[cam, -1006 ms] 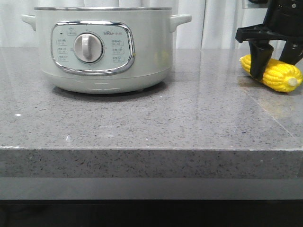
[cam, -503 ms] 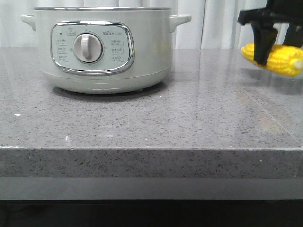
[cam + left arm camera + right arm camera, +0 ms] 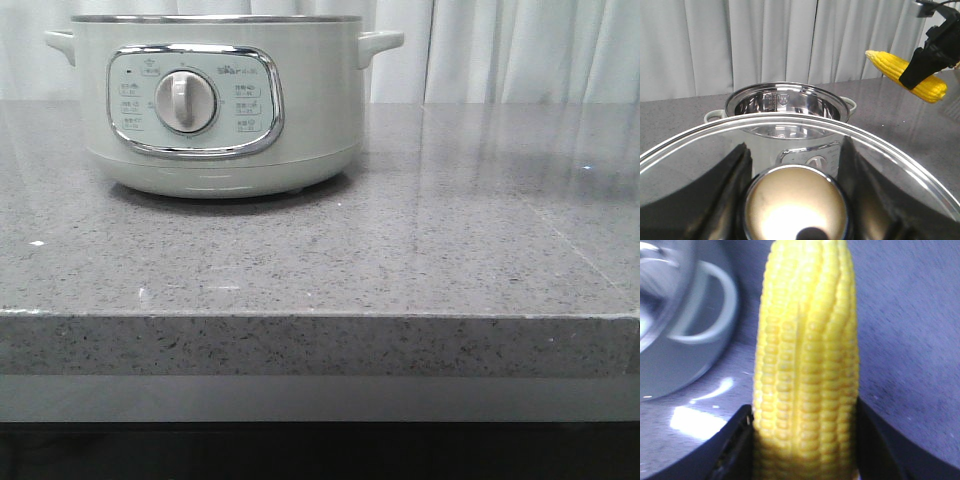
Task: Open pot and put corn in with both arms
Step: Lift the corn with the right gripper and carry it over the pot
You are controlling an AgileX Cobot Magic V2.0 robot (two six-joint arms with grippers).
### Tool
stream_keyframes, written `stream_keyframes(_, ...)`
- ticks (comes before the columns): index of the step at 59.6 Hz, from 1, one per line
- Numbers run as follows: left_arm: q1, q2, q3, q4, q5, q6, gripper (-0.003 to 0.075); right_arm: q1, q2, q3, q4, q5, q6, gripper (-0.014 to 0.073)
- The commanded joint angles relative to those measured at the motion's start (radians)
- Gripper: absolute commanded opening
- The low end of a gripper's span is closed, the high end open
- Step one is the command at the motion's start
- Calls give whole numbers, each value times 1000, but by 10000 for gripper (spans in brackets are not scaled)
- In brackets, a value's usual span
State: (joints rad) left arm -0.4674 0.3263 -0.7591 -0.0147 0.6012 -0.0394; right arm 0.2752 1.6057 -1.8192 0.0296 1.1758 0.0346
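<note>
The large round pale mint-white electric pot [image 3: 218, 100] stood near the far left of the grey speckled stone countertop [image 3: 400, 270], its chrome-framed panel and round dial [image 3: 185, 101] facing the front edge and its two side handles sticking out level. In the left wrist view the pot [image 3: 786, 112] was open, its shiny steel inner bowl bare and nothing visible inside it. The metal-rimmed glass lid [image 3: 790, 150] was off the pot and raised in the air on the near side of it, the left gripper [image 3: 796, 200] closed around its round gold-toned knob [image 3: 796, 205], one dark finger on each side. The bright yellow corn cob [image 3: 905, 75] with rows of kernels was lifted clear of the countertop, tilted, off to one side of the pot's rim and apart from it. The right gripper [image 3: 802, 440] clamped it across the middle, its black fingers [image 3: 735, 445] pressed against both sides of the cob [image 3: 807, 365]. In that view a pale pot handle [image 3: 710, 302] showed blurred beside the corn. The front view showed neither arm, only white curtains [image 3: 500, 50] behind the countertop.
</note>
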Motion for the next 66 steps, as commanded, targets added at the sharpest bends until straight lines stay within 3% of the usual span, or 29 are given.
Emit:
stream_keyframes(1,-2,11,-34,-8,-148,-4,188,43,-69,-40,12,-98,-16,296)
stream_keyframes(19,-2,11,-34,-8,-148,-4,188,207,-47,-45,115,-338,-103,296)
stream_keyframes(39,-2,11,-34,-8,-148,-4,188,310,63,-45,150,-588,-104,296)
stream_keyframes(66,-2,11,-34,-8,-148,-4,188,318,218,-45,149,-669,-104,296)
